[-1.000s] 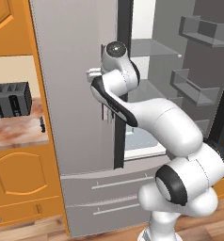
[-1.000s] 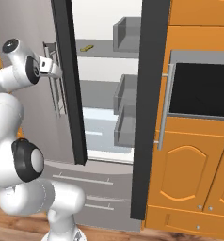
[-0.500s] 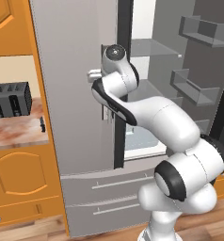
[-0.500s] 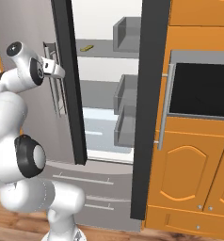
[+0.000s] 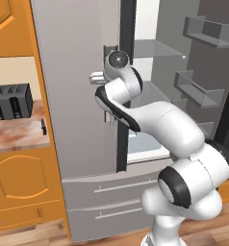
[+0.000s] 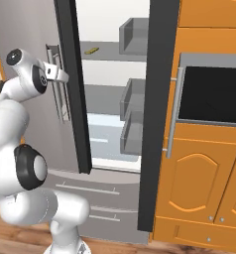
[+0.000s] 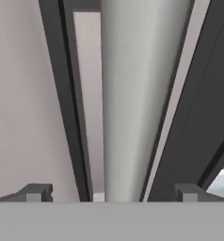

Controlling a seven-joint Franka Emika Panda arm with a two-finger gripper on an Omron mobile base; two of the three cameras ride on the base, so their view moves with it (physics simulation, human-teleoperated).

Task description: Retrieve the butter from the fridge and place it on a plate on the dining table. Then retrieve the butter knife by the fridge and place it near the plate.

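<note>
At the left door of the tall grey steel French-door fridge (image 5: 78, 96), the white arm's hand (image 6: 58, 75) is sitting level with the vertical bar handle (image 7: 128, 94), fingers spread fully wide with the bar standing between them and nothing gripped. Right fridge door is already standing open, grey door bins (image 5: 203, 91) showing. Up on the top inner shelf (image 6: 110, 52), a tiny pale yellow block, the butter (image 6: 90, 50), is lying near the shelf's front edge, well apart from the hand. Out on the marbled table with the black toaster (image 5: 9, 102), left of the fridge, a thin dark sliver (image 5: 43, 126) is sitting, likely the butter knife, too small to be sure. Step in hand looks like dealing with the left door handle, retrieval not yet started. Next move, by my read: either closing the fingers on the bar and pulling, or swinging right past the dark centre strip (image 6: 73, 89) and up to the top shelf for the butter.
</note>
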